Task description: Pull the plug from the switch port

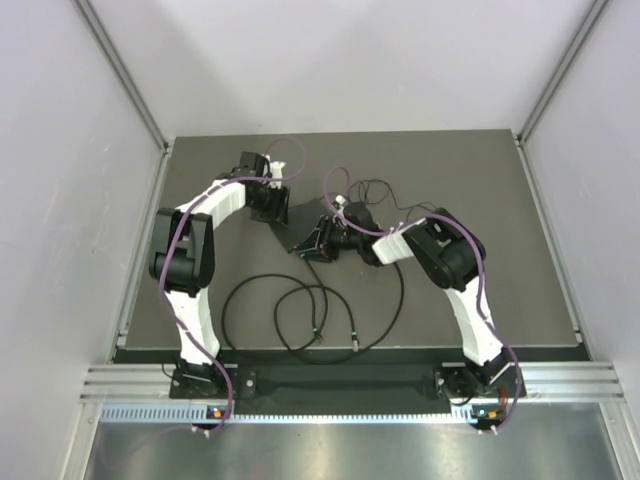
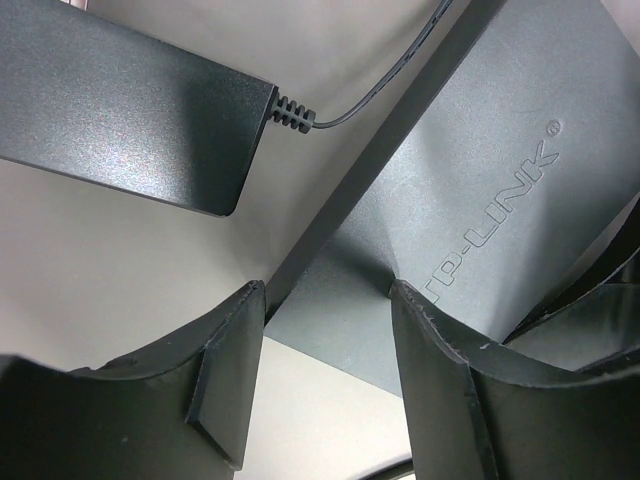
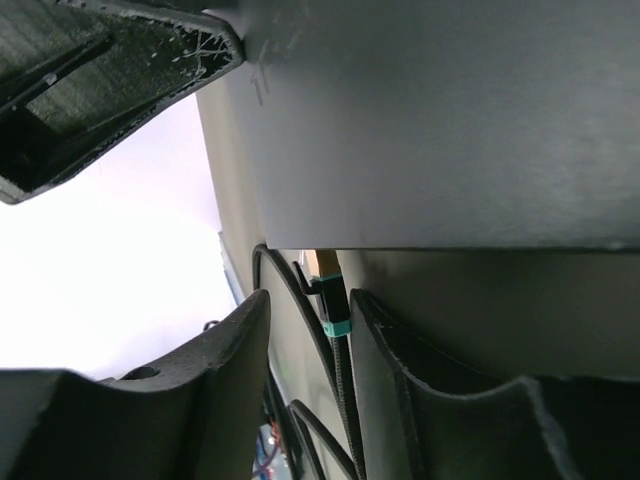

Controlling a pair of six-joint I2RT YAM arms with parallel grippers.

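The switch (image 2: 480, 200) is a flat matte-black box with raised lettering, and in the top view it lies mid-table (image 1: 300, 232) between the two arms. My left gripper (image 2: 325, 300) is open, its fingers either side of one corner of the switch. In the right wrist view the switch (image 3: 450, 120) fills the top of the frame. The plug (image 3: 335, 300), black with a teal band, sits in a socket on its edge. My right gripper (image 3: 310, 298) is open around the plug. The plug lies close to the right-hand finger (image 3: 400, 400), with a gap to the other finger.
A black power adapter (image 2: 130, 110) with a thin lead lies just beyond the switch. Loops of black cable (image 1: 300, 310) spread over the dark mat towards the near edge. Grey walls and aluminium rails (image 1: 135, 100) enclose the table.
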